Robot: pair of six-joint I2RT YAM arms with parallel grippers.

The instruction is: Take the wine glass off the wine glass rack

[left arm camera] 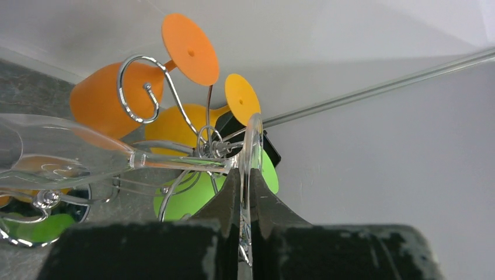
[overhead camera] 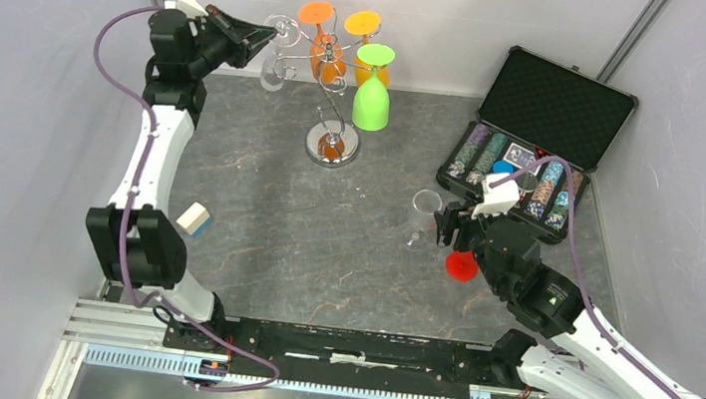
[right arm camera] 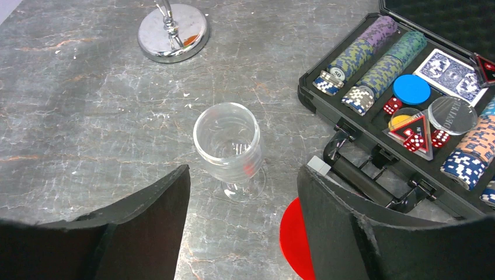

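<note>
Shiny silver wine glass rack [overhead camera: 317,147]: round base on the tabletop [overhead camera: 258,209], wavy stem, curled scroll arms. Clear wine glass [overhead camera: 273,72] (bowl downward) at the rack's left arm, foot disc pinched in the left gripper [left arm camera: 245,175].

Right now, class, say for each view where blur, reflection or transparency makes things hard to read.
Left wrist: the left gripper looms dark and soft near the lens; the hanging clear glass lets orange show through. Top external: the wine glass rack mirrors orange in its base. Right wrist: the standing clear glass looks faint.
</note>
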